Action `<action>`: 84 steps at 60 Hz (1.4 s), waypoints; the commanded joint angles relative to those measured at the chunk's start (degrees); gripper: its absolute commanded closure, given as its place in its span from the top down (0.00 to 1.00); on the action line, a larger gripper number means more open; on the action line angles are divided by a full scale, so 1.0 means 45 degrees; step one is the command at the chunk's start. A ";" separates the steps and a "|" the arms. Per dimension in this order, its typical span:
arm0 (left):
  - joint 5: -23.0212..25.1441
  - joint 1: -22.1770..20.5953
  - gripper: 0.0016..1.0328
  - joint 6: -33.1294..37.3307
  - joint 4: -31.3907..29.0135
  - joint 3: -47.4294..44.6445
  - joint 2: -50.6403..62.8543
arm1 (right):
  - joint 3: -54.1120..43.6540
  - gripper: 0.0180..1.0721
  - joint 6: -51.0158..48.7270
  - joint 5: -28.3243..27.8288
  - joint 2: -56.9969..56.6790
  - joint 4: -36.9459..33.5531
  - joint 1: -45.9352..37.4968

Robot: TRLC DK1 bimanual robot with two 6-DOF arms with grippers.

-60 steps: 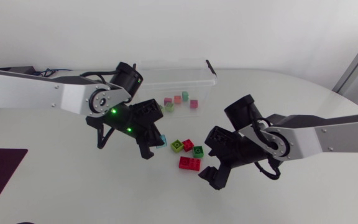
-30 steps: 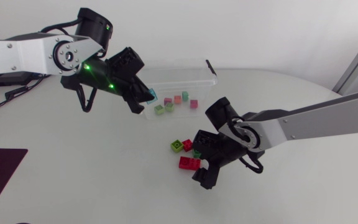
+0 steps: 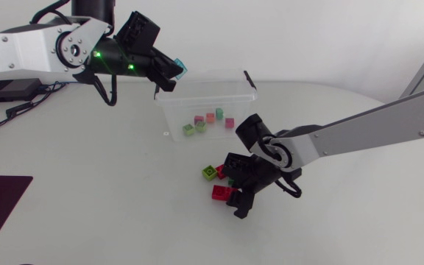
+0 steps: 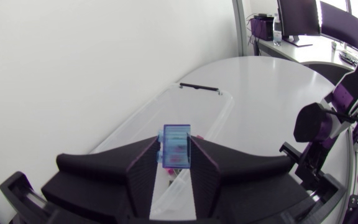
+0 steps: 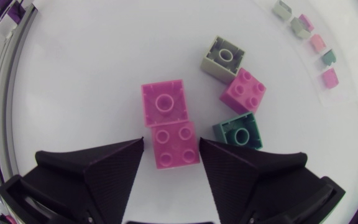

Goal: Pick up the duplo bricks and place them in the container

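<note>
Blue brick in raised left hand

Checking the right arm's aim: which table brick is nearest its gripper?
The square red brick, studs up, between the right gripper's fingers; the other four bricks lie ahead or beside it.

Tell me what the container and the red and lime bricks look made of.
Container: clear plastic, apparently glossy; the small bricks inside show through its walls. Red brick and lime brick: opaque, probably hard moulded plastic, with smooth faces and crisp edges.
</note>
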 commanded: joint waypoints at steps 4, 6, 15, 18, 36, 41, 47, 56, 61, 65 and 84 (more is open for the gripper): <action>-0.0268 0.0020 0.18 -0.0777 0.0765 0.0676 0.1042 | -0.0310 0.39 -0.0351 0.0059 -0.0016 -0.0252 -0.0053; -0.0424 -0.0019 0.18 -0.0777 0.0980 0.0715 0.1296 | -0.0447 0.39 -0.0351 0.0059 -0.0192 -0.0233 -0.0053; -0.0991 -0.0038 0.19 -0.0933 0.1820 0.0969 0.2194 | -0.0954 0.37 -0.0331 0.0039 -0.1207 -0.0291 -0.0189; -0.1010 -0.0038 0.19 -0.0933 0.1839 0.1125 0.2507 | -0.1033 0.37 -0.0331 0.0039 -0.1520 -0.0447 -0.0267; -0.1674 -0.0116 0.86 -0.1109 0.1937 0.2063 0.3894 | -0.0310 0.37 -0.0312 0.0020 -0.3610 -0.1619 -0.1283; -0.1752 -0.0097 0.95 -0.1129 0.1957 0.2043 0.3835 | 0.0237 0.37 -0.0253 -0.0019 -0.3883 -0.1854 -0.1595; -0.1752 0.0001 0.95 -0.1129 0.1879 0.1829 0.3444 | 0.1116 0.37 0.0001 -0.0058 -0.4020 -0.1951 -0.2142; -0.1752 0.0040 0.95 -0.1187 0.1898 0.0500 0.1901 | 0.2620 0.37 0.0684 -0.0117 -0.3863 -0.1815 -0.2689; -0.1440 -0.0116 0.95 -0.1109 0.1722 -0.0652 0.0573 | 0.3382 0.37 0.1114 -0.0097 -0.3531 -0.1600 -0.2865; -0.1147 -0.0234 0.95 -0.1050 0.1449 -0.1296 -0.0169 | 0.3928 0.37 0.1387 -0.0097 -0.3180 -0.1424 -0.2924; 0.0298 -0.1327 0.95 0.1000 -0.0329 -0.3738 -0.0950 | 0.7190 0.37 0.2657 0.0098 -0.0856 -0.0936 -0.3138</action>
